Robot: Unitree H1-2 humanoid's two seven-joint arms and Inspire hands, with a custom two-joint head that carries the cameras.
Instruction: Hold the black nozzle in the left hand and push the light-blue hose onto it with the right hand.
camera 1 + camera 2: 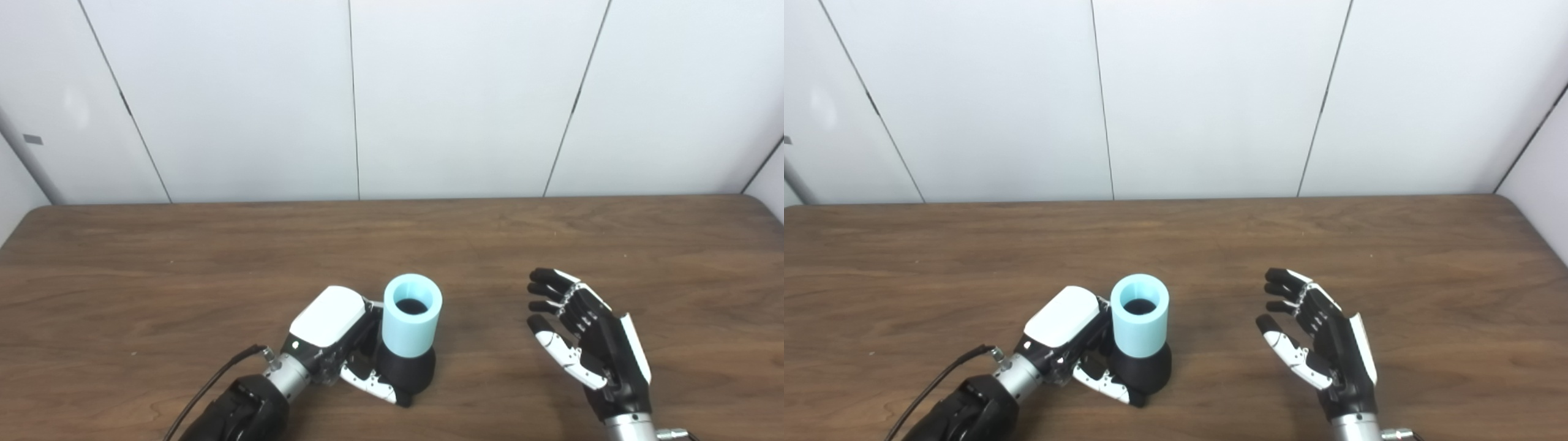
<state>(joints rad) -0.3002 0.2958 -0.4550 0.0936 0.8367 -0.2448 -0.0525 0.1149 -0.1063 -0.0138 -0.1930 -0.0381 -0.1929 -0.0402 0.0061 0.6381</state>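
I'm gripping the black nozzle (409, 367) in my left hand (334, 343), light-blue hose (411, 315) seemingly seated; right hand (585, 337), fingers spread, is waiting beside the hose—next, checking seating.

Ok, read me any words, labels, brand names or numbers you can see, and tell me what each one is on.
No readable text anywhere.
Light-blue hose: plain, no markings.
Black nozzle: plain, no markings.
Left hand, right hand: no logo or lettering legible.
Small grey tag on the wall: too small to tell if it carries text.
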